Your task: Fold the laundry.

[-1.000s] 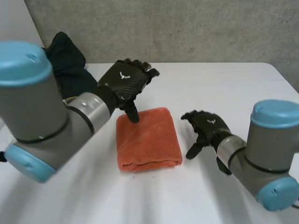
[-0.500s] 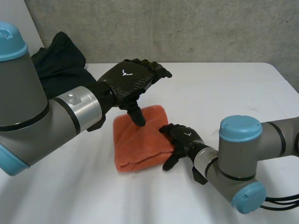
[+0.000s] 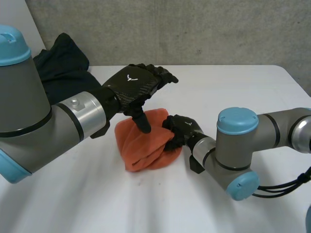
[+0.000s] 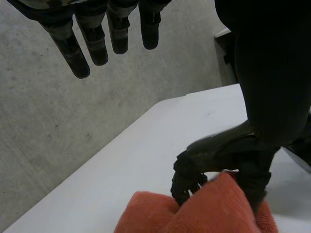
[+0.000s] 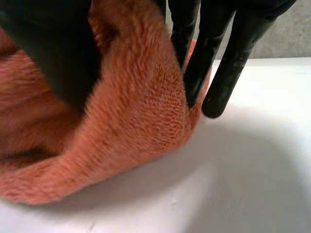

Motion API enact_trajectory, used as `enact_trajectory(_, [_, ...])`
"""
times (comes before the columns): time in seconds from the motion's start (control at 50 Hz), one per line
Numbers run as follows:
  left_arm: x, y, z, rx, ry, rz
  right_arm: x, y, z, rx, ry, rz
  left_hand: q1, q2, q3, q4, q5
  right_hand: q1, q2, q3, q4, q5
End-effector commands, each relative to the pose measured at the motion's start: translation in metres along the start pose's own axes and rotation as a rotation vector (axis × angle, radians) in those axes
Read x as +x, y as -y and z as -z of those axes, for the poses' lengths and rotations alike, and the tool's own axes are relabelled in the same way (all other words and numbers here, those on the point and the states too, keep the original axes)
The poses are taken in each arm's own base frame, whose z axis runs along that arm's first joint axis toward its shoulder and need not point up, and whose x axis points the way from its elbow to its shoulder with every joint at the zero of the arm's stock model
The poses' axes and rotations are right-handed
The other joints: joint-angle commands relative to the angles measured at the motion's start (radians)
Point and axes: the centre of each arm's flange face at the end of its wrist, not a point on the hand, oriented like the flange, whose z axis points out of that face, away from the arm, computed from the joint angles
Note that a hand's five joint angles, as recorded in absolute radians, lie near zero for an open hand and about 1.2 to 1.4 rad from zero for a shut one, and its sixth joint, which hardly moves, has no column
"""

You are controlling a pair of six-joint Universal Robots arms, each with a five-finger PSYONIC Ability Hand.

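An orange towel (image 3: 143,151) lies folded and bunched in the middle of the white table (image 3: 233,92). My left hand (image 3: 132,86) hovers over the towel's far edge with straight fingers (image 4: 92,46), its thumb in the air above the towel (image 4: 214,213). My right hand (image 3: 179,130) is at the towel's right edge. There its thumb and fingers (image 5: 228,58) pinch a thick fold of the towel (image 5: 141,107), which humps up between them. My right hand (image 4: 187,179) also appears beyond the cloth in the left wrist view.
A heap of dark clothes (image 3: 65,68) sits at the back left of the table, behind my left arm. A concrete wall (image 3: 218,29) runs along the table's far edge. Bare table lies to the right and in front of the towel.
My right hand has moved left from the bare table to the towel's right edge and shut on it, bunching the cloth and pushing it left. My left hand has shifted slightly right.
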Motion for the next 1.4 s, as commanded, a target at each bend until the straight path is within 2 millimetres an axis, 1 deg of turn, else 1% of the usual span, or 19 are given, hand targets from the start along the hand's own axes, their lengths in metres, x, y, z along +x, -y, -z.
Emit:
enact_trajectory(0.02, [0.0,-0.001,0.0,-0.002,-0.003,0.003,0.012,-0.004,-0.016,-0.022,-0.017,0.015,0.014,0.009,0.001,0.008,-0.007,0.577,0.408,0.401,0.397,0.441])
enact_trajectory(0.06, [0.0,-0.001,0.0,-0.002,-0.001,0.003,0.023,0.001,-0.019,-0.015,-0.04,0.033,0.014,0.009,0.001,0.008,-0.007,0.577,0.408,0.401,0.397,0.441])
enact_trajectory(0.08, [0.001,-0.001,0.0,-0.003,-0.003,0.003,0.043,0.009,-0.022,-0.002,-0.086,0.051,0.014,0.009,0.001,0.008,-0.007,0.577,0.408,0.401,0.397,0.441])
enact_trajectory(0.14, [0.001,-0.001,0.0,-0.003,-0.003,0.002,0.073,0.026,-0.024,0.033,-0.15,0.086,0.014,0.009,0.001,0.008,-0.007,0.577,0.408,0.401,0.397,0.441])
enact_trajectory(0.2, [0.0,-0.001,-0.001,-0.002,-0.003,0.0,0.121,0.056,-0.024,0.094,-0.251,0.139,0.014,0.009,0.001,0.008,-0.007,0.577,0.408,0.401,0.397,0.441])
enact_trajectory(0.24, [0.0,0.0,-0.001,0.001,0.0,-0.003,0.163,0.08,-0.02,0.147,-0.341,0.168,0.014,0.009,0.001,0.008,-0.007,0.577,0.408,0.401,0.397,0.441])
enact_trajectory(0.38, [0.0,0.003,-0.001,0.012,0.001,-0.006,0.26,0.122,-0.011,0.241,-0.49,0.192,0.014,0.009,0.001,0.008,-0.007,0.577,0.408,0.401,0.397,0.441])
enact_trajectory(0.44, [0.002,0.005,-0.002,0.017,-0.004,-0.008,0.289,0.131,-0.01,0.249,-0.516,0.209,0.014,0.009,0.001,0.008,-0.007,0.577,0.408,0.401,0.397,0.441])
enact_trajectory(0.52, [0.006,0.008,-0.003,0.026,-0.015,-0.015,0.341,0.141,-0.004,0.258,-0.603,0.274,0.014,0.009,0.001,0.008,-0.007,0.577,0.408,0.401,0.397,0.441])
enact_trajectory(0.62, [0.009,0.009,-0.003,0.031,-0.023,-0.017,0.374,0.161,0.009,0.352,-0.724,0.318,0.017,0.012,0.004,0.011,-0.004,0.577,0.408,0.401,0.397,0.441])
enact_trajectory(0.78, [0.01,0.004,-0.008,0.023,-0.026,-0.012,0.396,0.178,0.02,0.476,-0.84,0.365,0.029,0.024,0.016,0.023,0.008,0.577,0.408,0.401,0.397,0.441])
enact_trajectory(0.94, [0.012,0.004,-0.01,0.016,-0.007,-0.011,0.404,0.175,0.023,0.466,-0.897,0.395,0.037,0.033,0.025,0.032,0.017,0.577,0.408,0.401,0.397,0.441])
enact_trajectory(1.0, [0.013,0.004,-0.009,0.017,-0.005,-0.012,0.405,0.172,0.023,0.422,-0.921,0.452,0.037,0.033,0.025,0.032,0.017,0.577,0.408,0.401,0.397,0.441])
enact_trajectory(1.08, [0.016,0.005,-0.009,0.017,-0.013,-0.011,0.406,0.152,0.019,0.307,-0.936,0.515,0.037,0.033,0.025,0.032,0.017,0.558,0.388,0.381,0.378,0.421])
enact_trajectory(1.1, [0.018,0.004,-0.009,0.016,-0.016,-0.011,0.405,0.145,0.02,0.255,-0.938,0.527,0.037,0.033,0.025,0.032,0.017,-0.355,-0.524,-0.531,-0.535,-0.491])
enact_trajectory(1.12, [0.018,0.004,-0.009,0.017,-0.018,-0.011,0.405,0.141,0.02,0.225,-0.938,0.533,0.037,0.033,0.025,0.032,0.017,-0.645,-0.814,-0.821,-0.824,-0.781])
enact_trajectory(1.26, [0.019,0.001,-0.009,0.006,-0.02,-0.002,0.409,0.118,0.027,0.037,-0.949,0.631,0.037,0.033,0.025,0.032,0.017,-0.645,-0.814,-0.821,-0.824,-0.781])
enact_trajectory(1.32, [0.021,0.0,-0.008,0.002,-0.024,0.001,0.409,0.121,0.038,0.004,-0.964,0.637,0.037,0.033,0.025,0.032,0.017,-0.645,-0.814,-0.821,-0.824,-0.781])
enact_trajectory(1.4, [0.022,-0.003,-0.007,-0.008,-0.027,0.004,0.392,0.13,0.056,-0.037,-0.957,0.63,0.037,0.033,0.025,0.032,0.017,-0.645,-0.814,-0.821,-0.824,-0.781])
